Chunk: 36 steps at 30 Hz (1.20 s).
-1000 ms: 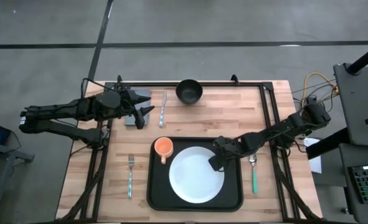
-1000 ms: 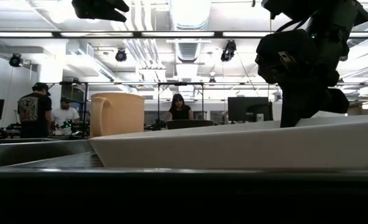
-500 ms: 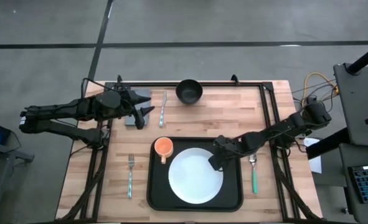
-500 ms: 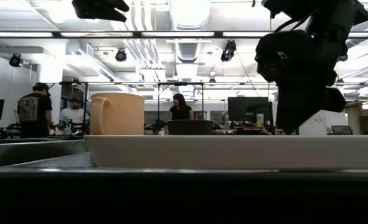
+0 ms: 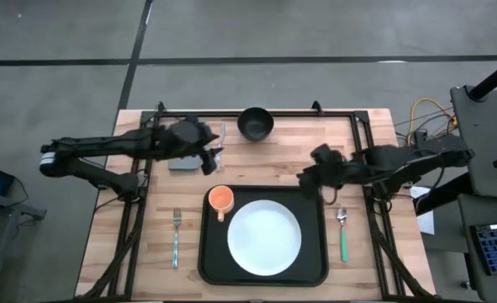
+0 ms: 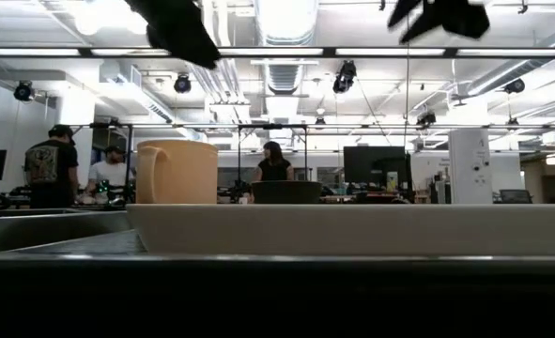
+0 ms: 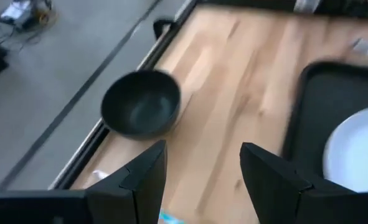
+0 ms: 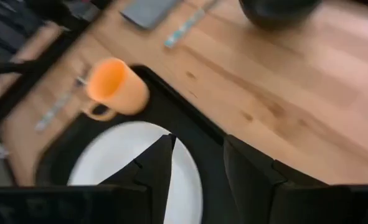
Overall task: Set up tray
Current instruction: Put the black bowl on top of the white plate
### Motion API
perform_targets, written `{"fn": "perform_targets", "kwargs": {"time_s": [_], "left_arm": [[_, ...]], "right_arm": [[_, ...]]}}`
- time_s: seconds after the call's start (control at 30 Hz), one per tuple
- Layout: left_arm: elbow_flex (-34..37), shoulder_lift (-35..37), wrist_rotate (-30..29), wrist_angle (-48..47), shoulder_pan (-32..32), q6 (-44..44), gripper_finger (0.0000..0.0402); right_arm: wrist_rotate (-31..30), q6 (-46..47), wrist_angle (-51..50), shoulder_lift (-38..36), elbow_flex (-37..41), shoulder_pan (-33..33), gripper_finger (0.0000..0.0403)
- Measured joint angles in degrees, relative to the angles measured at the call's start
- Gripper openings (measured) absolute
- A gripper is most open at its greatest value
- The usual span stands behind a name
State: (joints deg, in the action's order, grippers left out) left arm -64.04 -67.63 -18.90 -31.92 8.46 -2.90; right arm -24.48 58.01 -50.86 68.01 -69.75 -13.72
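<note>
The black tray (image 5: 319, 252) lies at the table's near middle. On it lie the white plate (image 5: 263, 237) and the orange cup (image 5: 221, 199), which stands upright at the tray's far left corner. My right gripper (image 5: 309, 179) hovers open and empty above the tray's far right corner; its wrist view shows the plate (image 8: 127, 165) and cup (image 8: 115, 87) below it. My left gripper (image 5: 212, 157) hovers open and empty between the grey napkin (image 5: 181, 165) and the cup, high above the table in the low view (image 6: 178, 28). The black bowl (image 7: 141, 111) lies ahead of it.
The black bowl (image 5: 255, 123) stands at the far edge. A teal-handled utensil (image 5: 222, 131) lies partly under my left gripper. A fork (image 5: 176, 237) lies left of the tray and a green-handled spoon (image 5: 342, 234) right of it. People stand in the room behind (image 6: 52, 164).
The plate's right side, which was tilted up, has come down flat on the tray. My right gripper has let go of its rim, risen, and gone toward the far right. My left gripper has come down a little and gone toward the table's right, over the utensil.
</note>
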Motion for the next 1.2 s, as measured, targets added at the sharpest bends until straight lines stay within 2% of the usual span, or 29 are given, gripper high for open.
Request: {"fn": "perform_targets", "kwargs": {"time_s": [0.2,0.37,0.53,0.6,0.73,0.9,1.2], "left_arm": [[-14.7,-13.3,-0.5,-10.3,5.6,10.2,0.0183],[-29.0,-23.4,6.4,-22.6,9.7,18.1,0.0183],[-38.7,-31.0,13.2,-25.4,13.8,24.9,0.0183],[-40.6,-33.1,17.5,-25.2,15.4,27.5,0.0183],[-41.7,-36.4,21.1,-25.5,17.8,32.3,0.0183],[-41.3,-39.8,21.6,-25.4,19.4,39.1,0.0183],[-41.0,-46.0,22.0,-23.0,19.4,40.4,0.0183]], "right_arm": [[0.0,-6.6,-0.2,-2.1,-5.9,0.0,0.0127],[0.2,-11.3,-0.4,-2.4,-8.3,0.0,0.0119],[0.3,-12.1,-0.8,-2.4,-9.9,0.0,0.0112],[0.3,-12.1,-0.8,-2.4,-10.2,0.0,0.0110],[1.0,-10.9,-0.8,-2.4,-10.7,0.0,0.0104],[1.1,-10.2,-0.6,-2.3,-11.2,0.0,0.0097],[1.1,-12.0,4.9,-2.2,-11.5,0.0,0.0084]]}}
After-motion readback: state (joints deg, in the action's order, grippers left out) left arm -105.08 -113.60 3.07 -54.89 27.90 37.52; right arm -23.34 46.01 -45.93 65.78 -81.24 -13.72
